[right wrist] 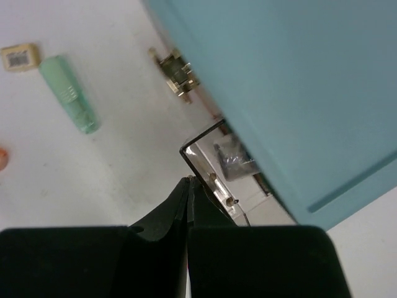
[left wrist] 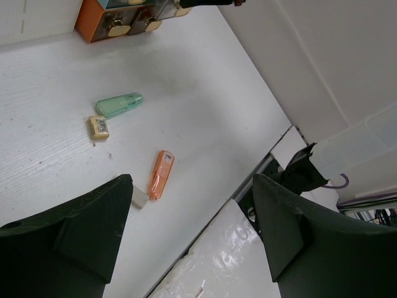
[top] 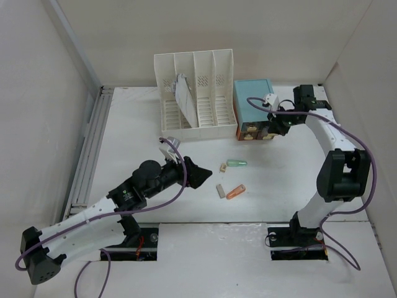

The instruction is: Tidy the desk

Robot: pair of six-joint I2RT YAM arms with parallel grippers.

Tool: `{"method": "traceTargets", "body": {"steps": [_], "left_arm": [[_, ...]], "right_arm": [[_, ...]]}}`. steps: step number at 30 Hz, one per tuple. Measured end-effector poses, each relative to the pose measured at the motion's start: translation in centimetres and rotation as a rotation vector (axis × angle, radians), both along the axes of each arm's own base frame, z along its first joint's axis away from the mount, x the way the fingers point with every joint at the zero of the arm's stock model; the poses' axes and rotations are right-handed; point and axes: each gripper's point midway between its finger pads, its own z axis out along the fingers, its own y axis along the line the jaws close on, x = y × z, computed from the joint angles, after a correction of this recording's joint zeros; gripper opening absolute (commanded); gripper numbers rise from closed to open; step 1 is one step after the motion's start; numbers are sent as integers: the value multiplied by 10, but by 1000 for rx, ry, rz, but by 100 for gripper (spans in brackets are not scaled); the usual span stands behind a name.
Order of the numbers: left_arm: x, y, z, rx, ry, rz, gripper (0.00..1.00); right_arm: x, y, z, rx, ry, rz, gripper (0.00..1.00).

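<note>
The desk (top: 291,180) is a white tabletop carrying small loose items: a green cap-like tube (top: 236,163), a tan eraser (top: 223,167), a grey eraser (top: 220,190) and an orange tube (top: 236,191). My left gripper (top: 193,172) is open and empty, hovering just left of them; its wrist view shows the orange tube (left wrist: 161,174) and grey eraser (left wrist: 139,198) by the left finger. My right gripper (right wrist: 189,181) is shut at the front of a clear drawer (right wrist: 211,164), slightly pulled out of the light-blue drawer box (right wrist: 298,81).
A white slotted file rack (top: 195,93) holding a notebook (top: 185,96) stands at the back, next to the drawer box (top: 253,102). A grey rail (top: 90,149) runs along the left edge. White walls enclose the desk. A second drawer has a brass handle (right wrist: 177,74).
</note>
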Motion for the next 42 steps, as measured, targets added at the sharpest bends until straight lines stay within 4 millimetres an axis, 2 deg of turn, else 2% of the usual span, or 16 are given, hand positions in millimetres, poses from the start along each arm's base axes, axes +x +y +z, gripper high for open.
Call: {"method": "traceTargets", "body": {"steps": [9, 12, 14, 16, 19, 21, 22, 23, 24, 29, 30, 33, 35, 37, 40, 42], "left_arm": [[-1, -3, 5, -21, -10, -11, 75], [-1, -7, 2, -39, 0, -18, 60], [1, -13, -5, -57, 20, -25, 39], [3, -22, -18, -68, 53, -35, 4], [13, -45, -49, -19, 121, -54, 0], [24, -64, -73, 23, 177, -58, 7], [29, -74, -82, 31, 197, -59, 21], [35, -83, -89, 38, 216, -60, 32], [40, -91, -93, 39, 225, -61, 52], [78, -148, -83, -23, 231, -63, 70], [85, -158, -79, -40, 229, -63, 71], [102, -179, -77, -84, 245, -50, 67], [110, -187, -85, -95, 271, -37, 63], [117, -190, -101, -93, 309, -4, 59], [126, -191, -127, -71, 355, 51, 56], [132, -190, -139, -60, 373, 88, 56]], "right_arm": [[41, 2, 2, -31, -68, -150, 0], [39, 6, 5, -12, -72, -125, 3], [33, 13, 12, 14, -105, -79, 21], [16, 16, 22, 23, -147, -71, 63], [-12, 16, 57, 20, -297, -112, 100], [-25, 19, 94, 71, -401, -134, 92], [-27, 20, 115, 117, -448, -150, 71], [-28, 19, 130, 159, -478, -159, 10], [-28, 19, 141, 193, -490, -162, 0], [-11, 18, 142, 296, -392, -233, 8], [-9, 17, 133, 312, -354, -247, 50], [-14, 14, 113, 341, -277, -288, 75], [-21, 14, 112, 358, -270, -306, 68], [-27, 15, 118, 371, -285, -308, 39], [-30, 16, 137, 403, -334, -314, 19], [-31, 17, 147, 421, -362, -322, 18]]}}
